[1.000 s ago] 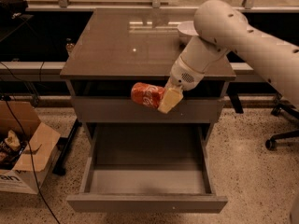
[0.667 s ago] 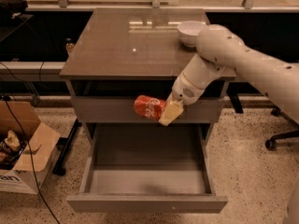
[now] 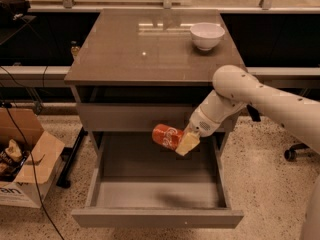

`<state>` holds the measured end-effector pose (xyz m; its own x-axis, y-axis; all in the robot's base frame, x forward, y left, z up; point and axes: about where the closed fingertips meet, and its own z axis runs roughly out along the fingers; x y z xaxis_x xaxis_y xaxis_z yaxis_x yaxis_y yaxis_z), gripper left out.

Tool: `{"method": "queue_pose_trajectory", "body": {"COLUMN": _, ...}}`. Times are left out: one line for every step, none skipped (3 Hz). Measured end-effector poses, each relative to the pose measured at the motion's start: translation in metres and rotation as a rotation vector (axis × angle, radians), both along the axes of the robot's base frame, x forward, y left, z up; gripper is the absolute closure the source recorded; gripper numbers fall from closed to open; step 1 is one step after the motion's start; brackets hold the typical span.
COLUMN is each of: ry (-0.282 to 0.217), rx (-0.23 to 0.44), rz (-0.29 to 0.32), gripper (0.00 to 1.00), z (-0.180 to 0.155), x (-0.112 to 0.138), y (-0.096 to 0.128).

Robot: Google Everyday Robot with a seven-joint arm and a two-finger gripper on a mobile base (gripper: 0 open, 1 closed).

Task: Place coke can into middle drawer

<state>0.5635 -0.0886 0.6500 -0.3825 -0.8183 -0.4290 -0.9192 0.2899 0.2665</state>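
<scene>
gripper (image 3: 184, 140): pinched shut on the right end of the can, one pale finger pad showing across that end; it hangs in the air just below the closed top drawer front (image 3: 135, 116), over the back half of the open drawer
can (image 3: 168, 135): red-orange, held on its side with its long axis running roughly left to right; it is above the tray and touches no part of the drawer
drawer (image 3: 155, 194): second front down, pulled well out toward the camera, its smooth grey floor in plain view
arm (image 3: 260, 96): reaches in from the right, wrist angled down and to the left, close to the right corner of the cabinet top (image 3: 150, 54)
step in hand: lowering the can into the tray; by my reading the carry is nearly over and the release is not yet done
how to do it well: come straight down until the can is near the tray floor, keep the wrist clear of the top drawer front and the right side wall, and only then let the fingers part
why low: a can on its side looks likely to roll, so a drop from this height could send it against the walls or bounce it out over the front
aim: somewhere near the middle of the tray, away from the front edge
other things: a white bowl (image 3: 207, 35) sits at the back right of the cabinet top, well apart from the work; a cardboard box (image 3: 30, 154) stands on the floor to the left
</scene>
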Motion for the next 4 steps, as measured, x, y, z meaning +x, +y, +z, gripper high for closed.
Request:
{"method": "queue_pose_trajectory", "body": {"ry": 0.006, "rx": 0.005, "rz": -0.045, "gripper": 1.00, "z": -0.048, "x": -0.002, "y": -0.013}}
{"method": "queue_pose_trajectory", "body": {"ry": 0.005, "rx": 0.005, "rz": -0.045, "gripper": 1.00, "z": -0.048, "x": -0.002, "y": -0.012}}
{"method": "queue_pose_trajectory", "body": {"ry": 0.033, "rx": -0.015, "rz": -0.053, "gripper": 1.00, "z": -0.074, "x": -0.007, "y": -0.012}}
{"method": "queue_pose_trajectory", "body": {"ry": 0.075, "rx": -0.016, "rz": -0.057, "gripper": 1.00, "z": -0.107, "x": -0.014, "y": -0.013}}
